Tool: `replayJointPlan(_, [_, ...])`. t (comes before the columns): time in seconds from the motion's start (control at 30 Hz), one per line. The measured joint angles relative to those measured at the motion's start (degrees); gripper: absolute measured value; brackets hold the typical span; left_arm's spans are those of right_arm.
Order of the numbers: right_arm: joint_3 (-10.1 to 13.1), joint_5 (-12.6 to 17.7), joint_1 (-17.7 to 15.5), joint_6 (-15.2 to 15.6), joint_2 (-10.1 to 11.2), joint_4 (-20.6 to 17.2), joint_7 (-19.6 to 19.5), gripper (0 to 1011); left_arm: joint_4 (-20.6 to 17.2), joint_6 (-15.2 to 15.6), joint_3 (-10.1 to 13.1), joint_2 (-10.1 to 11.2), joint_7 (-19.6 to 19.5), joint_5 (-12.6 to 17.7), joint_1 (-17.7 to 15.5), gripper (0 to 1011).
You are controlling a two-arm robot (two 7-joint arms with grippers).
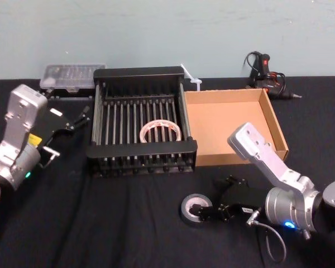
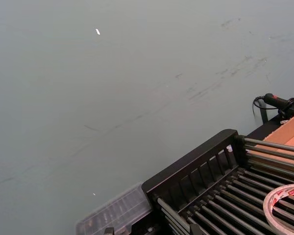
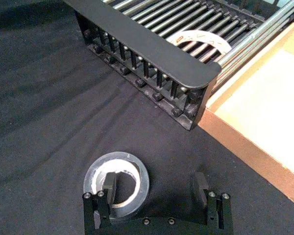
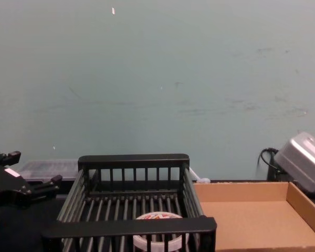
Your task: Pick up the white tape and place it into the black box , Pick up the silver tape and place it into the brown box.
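The white tape [image 1: 160, 131] lies flat on the bars inside the black box [image 1: 142, 149], also seen in the chest view [image 4: 156, 237] and the left wrist view [image 2: 286, 205]. On the black cloth in front of the boxes lies the silver tape [image 1: 194, 209]. My right gripper [image 3: 155, 186] is low over the silver tape [image 3: 116, 182] and open. One finger [image 3: 109, 185] is above the roll, the other [image 3: 201, 188] stands well clear of it. The brown box [image 1: 271, 120] is empty beside the crate. My left gripper [image 1: 72, 120] hovers open, left of the crate.
A clear plastic case [image 1: 72, 76] sits behind the crate at the back left. A black glue gun [image 1: 266, 71] with its cord lies behind the brown box. A white strip [image 1: 190, 76] pokes up between the boxes. Black cloth covers the table.
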Motion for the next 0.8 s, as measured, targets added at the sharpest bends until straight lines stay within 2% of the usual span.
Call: replayJointPlan(0.8, [-0.23, -0.63, 0.53, 0.29, -0.72, 1.22, 0.69, 1002, 0.0, 0.0, 0.0, 0.0, 0.0, 0.0, 0.0, 1001])
